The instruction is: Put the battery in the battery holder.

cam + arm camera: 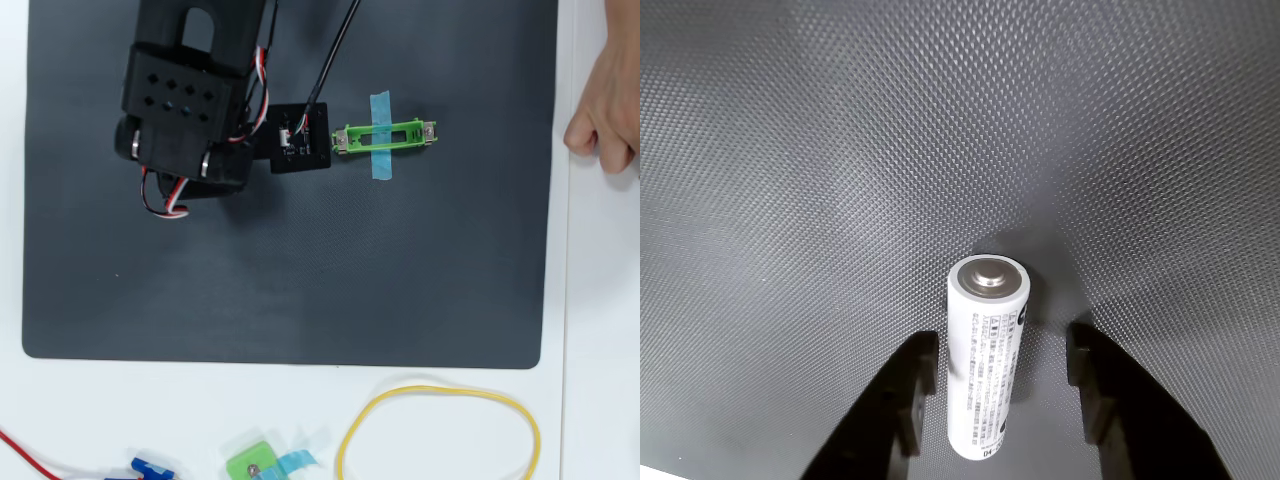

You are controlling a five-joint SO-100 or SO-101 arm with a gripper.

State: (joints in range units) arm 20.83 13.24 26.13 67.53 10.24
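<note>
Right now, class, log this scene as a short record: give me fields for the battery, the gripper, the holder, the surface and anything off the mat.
battery: battery standing upright on the mat, between the fingers, not gripped
gripper: gripper open, jaws either side of the battery
holder: battery holder empty, taped down with blue tape
surface: dark mat
off the mat: yellow rubber band, person's hand

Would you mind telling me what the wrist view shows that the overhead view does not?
Only the wrist view shows the battery, between the open gripper fingers. Only the overhead view shows the battery holder under blue tape, a yellow rubber band, a person's hand and the arm. Both show the dark mat.
</note>
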